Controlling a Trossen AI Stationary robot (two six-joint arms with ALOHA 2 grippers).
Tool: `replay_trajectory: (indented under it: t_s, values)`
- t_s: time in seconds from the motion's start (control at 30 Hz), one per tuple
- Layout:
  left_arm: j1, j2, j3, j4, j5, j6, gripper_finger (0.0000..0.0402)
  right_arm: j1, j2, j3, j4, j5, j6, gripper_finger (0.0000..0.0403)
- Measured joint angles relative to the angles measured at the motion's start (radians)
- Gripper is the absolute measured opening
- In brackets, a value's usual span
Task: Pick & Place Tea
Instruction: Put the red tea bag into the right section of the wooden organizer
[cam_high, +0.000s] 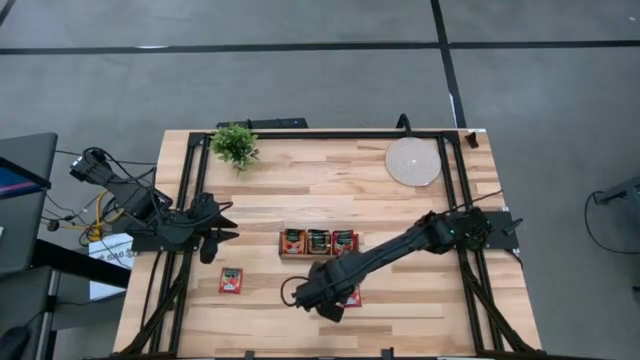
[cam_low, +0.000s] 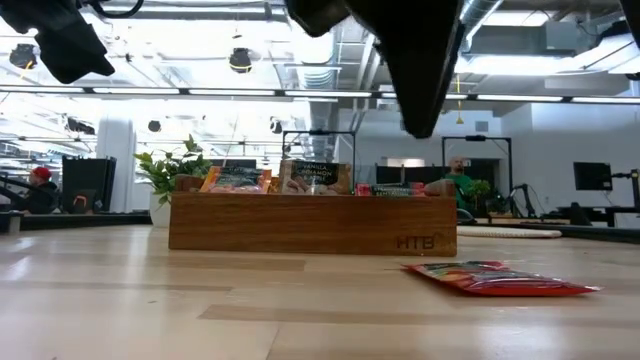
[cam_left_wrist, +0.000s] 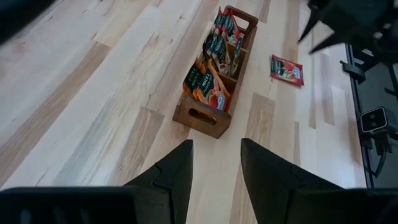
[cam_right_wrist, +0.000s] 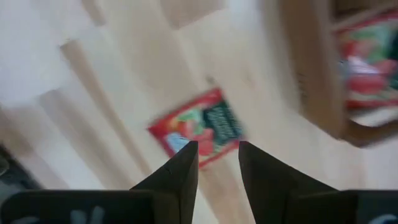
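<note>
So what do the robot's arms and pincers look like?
Both arms are black and chunky, built of jointed blocks. The left arm has loose cables near its base. The right arm is long. Each pincer has two dark, flat, wedge-shaped fingers.

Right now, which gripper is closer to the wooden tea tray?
Right. The right gripper hovers just in front of the tray, over a loose sachet. The left gripper waits farther off, toward the table's left edge.

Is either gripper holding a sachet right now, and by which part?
Neither. The right gripper hangs open over a loose red sachet; the left gripper is open and empty.
</note>
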Motion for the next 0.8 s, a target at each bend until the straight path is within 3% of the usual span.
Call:
replay_trajectory:
  t_s: [0.4,0.8]
  values:
    - [0.0,0.0,0.0,0.001,0.058,0.0,0.0126,0.004,-0.004,-0.201,-0.038,-0.017,-0.002,0.0111]
    - [0.0,0.0,0.0,0.001,0.058,-0.001,0.0126,0.008,-0.003,-0.327,0.117,-0.037,0.042,0.0111]
